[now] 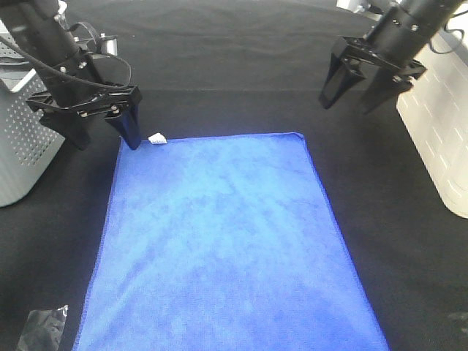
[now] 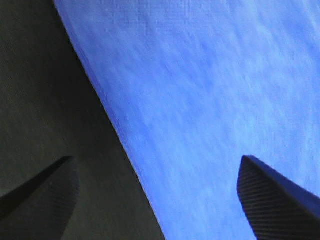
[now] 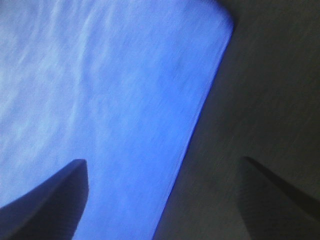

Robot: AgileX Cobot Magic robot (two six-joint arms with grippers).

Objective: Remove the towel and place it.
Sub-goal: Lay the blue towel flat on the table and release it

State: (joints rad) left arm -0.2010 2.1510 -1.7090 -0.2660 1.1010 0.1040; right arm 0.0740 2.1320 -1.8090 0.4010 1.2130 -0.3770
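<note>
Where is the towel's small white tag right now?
In the exterior high view, the white tag sits at the towel's far left corner, right beside the inner fingertip of the open left gripper.

Loads of open room over the flat royal-blue microfibre towel (image 1: 219,241) and on the bare black desk (image 1: 219,73) behind its far edge. Tight on the left though: white perforated metal box (image 1: 18,139) just beside the left black claw (image 1: 107,142), spread wide at the towel's far-left corner. Same deal on the right: off-white grid-patterned block (image 1: 439,124) close to the right black claw (image 1: 346,107), also spread. Crumpled clear plastic scrap (image 1: 44,329) near the towel's near-left corner.
</note>
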